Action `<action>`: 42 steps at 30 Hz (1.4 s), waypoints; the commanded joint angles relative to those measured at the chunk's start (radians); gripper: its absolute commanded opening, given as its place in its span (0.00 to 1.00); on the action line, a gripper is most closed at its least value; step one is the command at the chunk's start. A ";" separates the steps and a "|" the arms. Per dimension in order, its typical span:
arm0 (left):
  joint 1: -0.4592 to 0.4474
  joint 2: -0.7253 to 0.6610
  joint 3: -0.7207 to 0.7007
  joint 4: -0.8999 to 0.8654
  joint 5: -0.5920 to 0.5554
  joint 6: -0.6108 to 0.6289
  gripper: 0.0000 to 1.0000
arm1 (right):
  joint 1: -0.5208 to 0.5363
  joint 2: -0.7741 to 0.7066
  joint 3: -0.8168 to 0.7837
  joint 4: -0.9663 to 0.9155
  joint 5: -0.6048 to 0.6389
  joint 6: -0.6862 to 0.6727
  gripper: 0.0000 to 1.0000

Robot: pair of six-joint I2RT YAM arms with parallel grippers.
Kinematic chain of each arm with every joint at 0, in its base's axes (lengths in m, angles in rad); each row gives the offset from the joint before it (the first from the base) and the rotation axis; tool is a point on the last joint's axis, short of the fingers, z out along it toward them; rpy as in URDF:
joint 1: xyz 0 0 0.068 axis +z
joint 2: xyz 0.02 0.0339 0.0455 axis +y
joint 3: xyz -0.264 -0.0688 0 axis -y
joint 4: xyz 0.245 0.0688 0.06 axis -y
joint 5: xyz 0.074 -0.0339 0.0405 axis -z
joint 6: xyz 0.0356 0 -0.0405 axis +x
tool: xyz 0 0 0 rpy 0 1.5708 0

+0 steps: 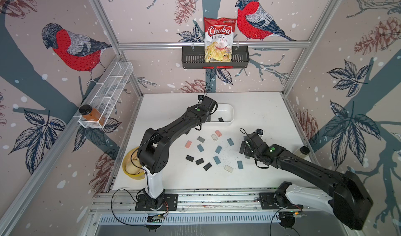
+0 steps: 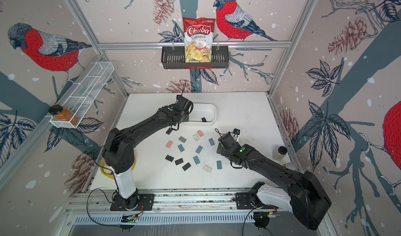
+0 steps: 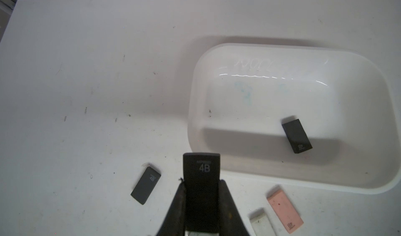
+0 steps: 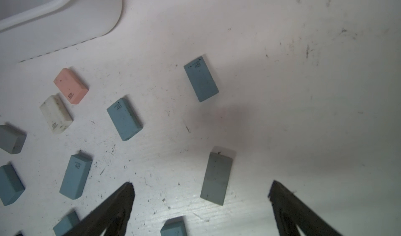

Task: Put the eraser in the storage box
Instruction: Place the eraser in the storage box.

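Left gripper [image 3: 202, 181] clamped black eraser [image 3: 201, 167] at storage box [image 3: 271, 50] rim; best carried over box middle, released low. Right gripper [image 4: 201, 186] gaped empty, apart from box.

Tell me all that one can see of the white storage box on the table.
The storage box is a white tub of smooth, glossy plastic, oblong with rounded corners and low walls, open on top. It stands flat on the white table. Faint bluish stains mark its floor. One black eraser lies inside, near a long wall. The left arm hides one end in both top views.
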 commanded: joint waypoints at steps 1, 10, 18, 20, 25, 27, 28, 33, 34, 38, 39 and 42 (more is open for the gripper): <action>-0.002 0.085 0.089 -0.038 0.005 0.042 0.01 | 0.005 -0.009 -0.021 0.000 -0.030 0.039 1.00; -0.001 0.304 0.280 -0.083 0.019 0.068 0.01 | 0.026 0.015 -0.039 -0.030 -0.012 0.057 1.00; 0.009 0.391 0.341 -0.080 0.023 0.075 0.00 | 0.051 0.036 -0.044 -0.038 0.006 0.081 1.00; 0.014 0.405 0.347 -0.080 0.034 0.073 0.00 | 0.054 0.040 -0.046 -0.041 0.008 0.089 1.00; 0.020 0.428 0.352 -0.074 0.050 0.072 0.03 | 0.058 0.042 -0.054 -0.041 0.016 0.106 1.00; 0.022 0.437 0.355 -0.072 0.052 0.071 0.05 | 0.059 0.048 -0.054 -0.040 0.019 0.109 1.00; 0.023 0.441 0.356 -0.075 0.052 0.069 0.06 | 0.059 0.052 -0.054 -0.039 0.021 0.111 1.00; 0.025 0.453 0.364 -0.074 0.066 0.069 0.09 | 0.059 0.072 -0.056 -0.031 0.022 0.116 1.00; 0.024 0.453 0.366 -0.074 0.067 0.069 0.10 | 0.059 0.075 -0.056 -0.028 0.020 0.117 1.00; 0.024 0.454 0.370 -0.075 0.067 0.066 0.16 | 0.060 0.087 -0.056 -0.022 0.022 0.119 1.00; 0.024 0.454 0.372 -0.078 0.067 0.064 0.17 | 0.059 0.090 -0.056 -0.022 0.022 0.117 1.00; 0.024 0.449 0.380 -0.079 0.067 0.063 0.24 | 0.059 0.096 -0.057 -0.019 0.022 0.117 1.00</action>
